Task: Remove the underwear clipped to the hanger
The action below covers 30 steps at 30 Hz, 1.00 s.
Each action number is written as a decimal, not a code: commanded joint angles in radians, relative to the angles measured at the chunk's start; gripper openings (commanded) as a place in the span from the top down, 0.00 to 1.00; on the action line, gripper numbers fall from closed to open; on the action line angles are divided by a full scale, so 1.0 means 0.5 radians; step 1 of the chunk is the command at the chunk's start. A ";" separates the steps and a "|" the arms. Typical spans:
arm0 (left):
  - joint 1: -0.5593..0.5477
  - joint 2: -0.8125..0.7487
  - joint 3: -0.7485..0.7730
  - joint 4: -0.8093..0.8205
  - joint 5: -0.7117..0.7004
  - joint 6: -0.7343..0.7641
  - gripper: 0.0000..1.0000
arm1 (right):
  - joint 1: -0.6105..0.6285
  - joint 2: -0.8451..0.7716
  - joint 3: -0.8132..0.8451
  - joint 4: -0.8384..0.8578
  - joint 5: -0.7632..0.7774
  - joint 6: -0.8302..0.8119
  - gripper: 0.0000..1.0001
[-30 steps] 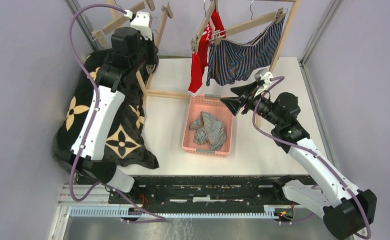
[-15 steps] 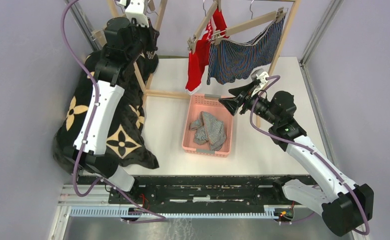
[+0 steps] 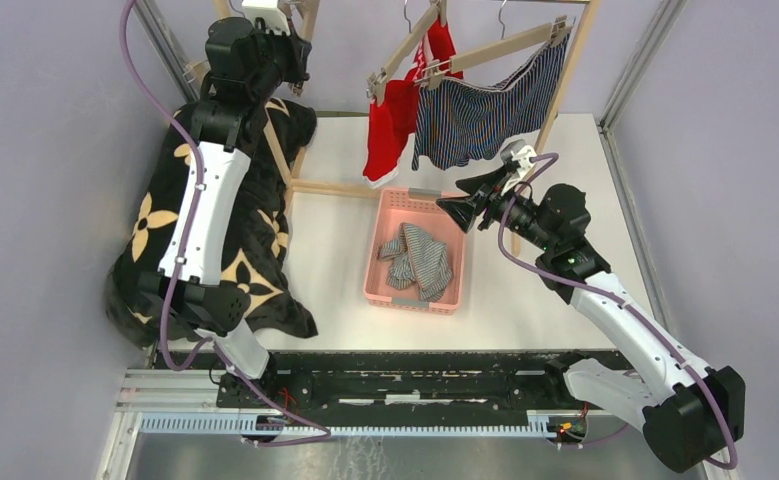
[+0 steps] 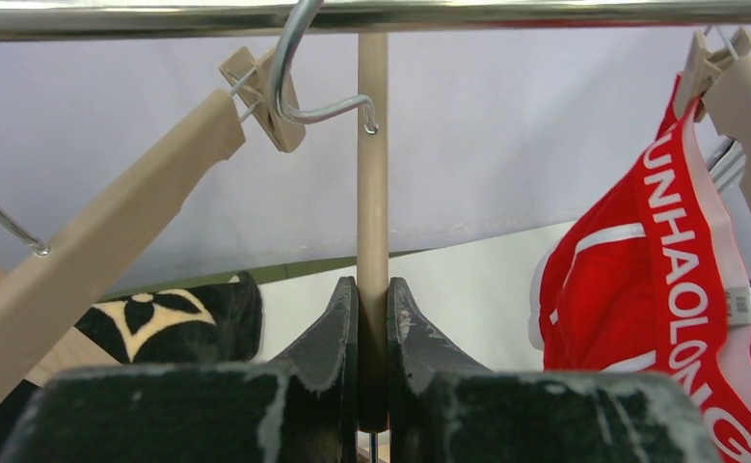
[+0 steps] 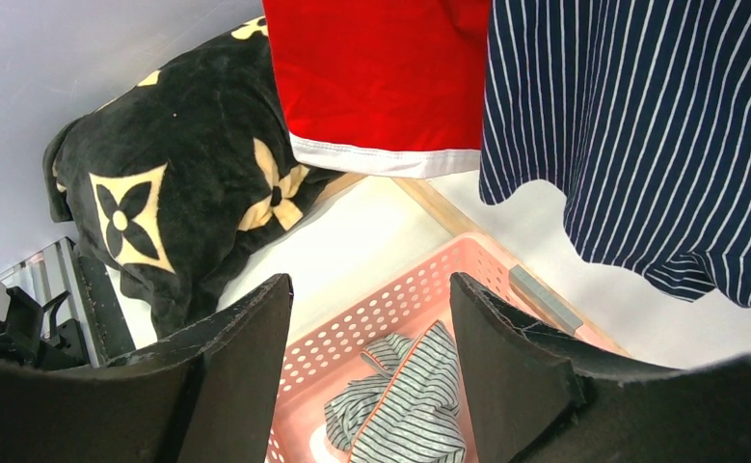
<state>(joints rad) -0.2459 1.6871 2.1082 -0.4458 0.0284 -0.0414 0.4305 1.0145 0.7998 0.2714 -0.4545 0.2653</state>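
Observation:
My left gripper (image 4: pixel 372 289) is shut on the bar of an empty wooden hanger (image 4: pixel 372 193), whose hook sits on the metal rail (image 4: pixel 448 14); seen from above it is at the back left (image 3: pixel 283 45). Red briefs (image 3: pixel 390 120) with a white-lettered red waistband hang clipped to a second hanger and show to the right in the left wrist view (image 4: pixel 641 280). Dark blue striped boxers (image 3: pixel 480 110) hang clipped beside them. Grey-and-white striped briefs (image 3: pixel 420 262) lie in the pink basket (image 3: pixel 377 260). My right gripper (image 3: pixel 453 195) is open and empty, below the boxers (image 5: pixel 641 125).
A black blanket with tan flowers (image 3: pixel 215 250) is draped over the left of the table. A wooden rack frame (image 3: pixel 565 80) carries the rail, with a floor bar (image 3: pixel 330 188) behind the basket. Another empty hanger (image 4: pixel 111 212) hangs left of the held one.
My left arm has risen and moved back, carrying the empty hanger up to the rail. The red briefs have swung slightly left. The right arm has barely moved.

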 commanded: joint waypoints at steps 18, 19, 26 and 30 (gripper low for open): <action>0.041 0.042 -0.087 0.175 -0.064 -0.141 0.97 | 0.013 0.033 -0.031 0.215 -0.084 0.075 0.31; 0.040 0.018 -0.140 0.189 -0.048 -0.141 0.96 | 0.013 0.035 -0.032 0.220 -0.088 0.078 0.32; 0.041 -0.358 -0.693 0.613 -0.006 -0.135 0.29 | 0.016 0.058 -0.025 0.228 -0.130 0.076 0.31; 0.041 -0.518 -0.751 0.718 0.020 -0.102 0.27 | 0.022 0.088 -0.026 0.264 -0.156 0.096 0.31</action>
<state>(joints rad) -0.2268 1.5562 1.7336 -0.2539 0.0105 -0.0917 0.4324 1.0458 0.7864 0.3378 -0.5045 0.2955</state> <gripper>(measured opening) 0.722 0.690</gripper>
